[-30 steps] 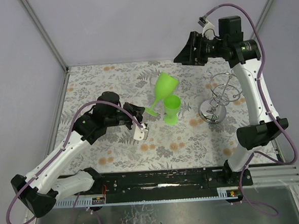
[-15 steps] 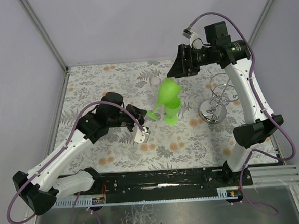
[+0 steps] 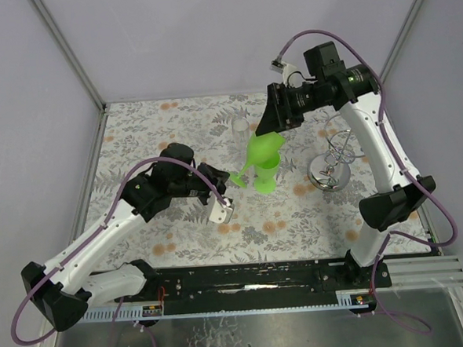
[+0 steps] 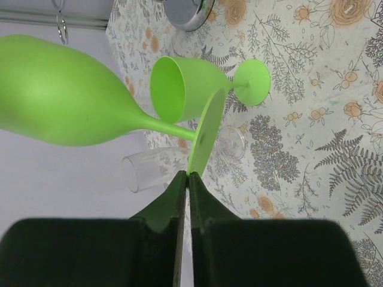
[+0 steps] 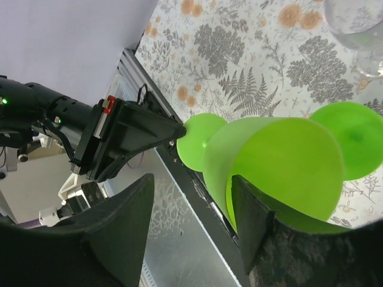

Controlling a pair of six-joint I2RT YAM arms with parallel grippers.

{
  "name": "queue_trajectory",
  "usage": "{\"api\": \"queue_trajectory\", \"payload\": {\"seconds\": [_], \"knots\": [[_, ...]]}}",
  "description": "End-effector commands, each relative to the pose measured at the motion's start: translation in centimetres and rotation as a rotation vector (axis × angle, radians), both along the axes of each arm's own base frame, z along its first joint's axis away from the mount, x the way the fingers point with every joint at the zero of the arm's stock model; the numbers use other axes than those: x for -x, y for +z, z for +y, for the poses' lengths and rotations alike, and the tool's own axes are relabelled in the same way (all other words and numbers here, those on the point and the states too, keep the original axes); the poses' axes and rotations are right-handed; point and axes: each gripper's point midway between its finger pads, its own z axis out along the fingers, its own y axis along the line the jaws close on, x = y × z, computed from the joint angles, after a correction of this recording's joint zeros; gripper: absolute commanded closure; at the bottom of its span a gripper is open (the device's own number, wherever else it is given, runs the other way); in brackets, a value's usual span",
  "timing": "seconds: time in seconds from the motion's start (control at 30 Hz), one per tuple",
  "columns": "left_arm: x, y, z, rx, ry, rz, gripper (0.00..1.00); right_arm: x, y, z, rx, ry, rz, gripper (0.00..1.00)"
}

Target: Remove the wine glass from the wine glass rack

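A green wine glass point(image 3: 264, 149) hangs tilted over the table, off the silver wire wine glass rack point(image 3: 339, 153). My left gripper point(image 3: 226, 180) is shut on the rim of its round foot point(image 4: 203, 131), with the bowl point(image 4: 57, 89) stretching away to the left in the left wrist view. My right gripper point(image 3: 271, 127) is open at the bowl's mouth. In the right wrist view one of its fingers point(image 5: 251, 224) sits inside the bowl point(image 5: 281, 167) and the other stays outside, with a gap to the bowl's wall.
A second green glass point(image 3: 265, 174) stands upright right under the held one. A clear glass point(image 3: 240, 128) stands behind them. The rack's shiny base point(image 4: 190, 13) lies to the right of the glasses, close to the right arm.
My right gripper has swung left and down to the held glass's mouth, narrowing a little. The held glass has shifted slightly right and lower.
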Motion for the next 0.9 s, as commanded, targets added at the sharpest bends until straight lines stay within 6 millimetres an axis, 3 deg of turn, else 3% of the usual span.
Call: {"api": "queue_trajectory", "payload": {"seconds": [0.0, 0.13, 0.23, 0.3, 0.33, 0.37, 0.47, 0.53, 0.7, 0.87], "knots": [[0.1, 0.7, -0.5, 0.006, -0.032, -0.032, 1.0, 1.9, -0.6, 1.0, 0.004, 0.079, 0.021, 0.41], [0.2, 0.7, -0.6, 0.005, -0.035, -0.034, 1.0, 2.6, -1.7, 1.1, 0.026, 0.093, 0.048, 0.55], [0.1, 0.7, -0.5, 0.003, -0.022, -0.034, 1.0, 2.5, -1.6, 0.8, 0.042, 0.083, 0.031, 0.88], [-0.2, 0.9, -0.4, 0.019, 0.006, -0.034, 1.0, 2.1, -1.1, 0.5, 0.064, 0.061, -0.005, 1.0], [-0.4, 1.0, -0.3, 0.027, 0.024, -0.033, 0.98, 1.8, -0.6, 0.3, 0.073, 0.047, -0.03, 1.0], [-0.7, 1.1, -0.2, 0.036, 0.05, -0.031, 0.87, 1.4, -0.1, 0.0, 0.086, 0.028, -0.058, 1.0], [-2.0, 2.0, 0.2, 0.12, 0.185, 0.01, 0.47, -0.6, 1.8, -1.9, 0.159, -0.089, -0.183, 1.0], [-3.6, 3.1, 0.6, 0.223, 0.329, 0.072, 0.36, -2.2, 3.3, -3.6, 0.2, -0.192, -0.269, 1.0], [-8.8, 6.6, 2.8, 0.511, 0.707, 0.301, 0.31, -4.9, 5.1, -4.4, 0.214, -0.327, -0.375, 1.0], [-13.5, 8.4, 5.9, 0.744, 1.005, 0.565, 0.31, -5.7, 4.6, -2.3, 0.298, -0.342, -0.443, 1.0]]}}
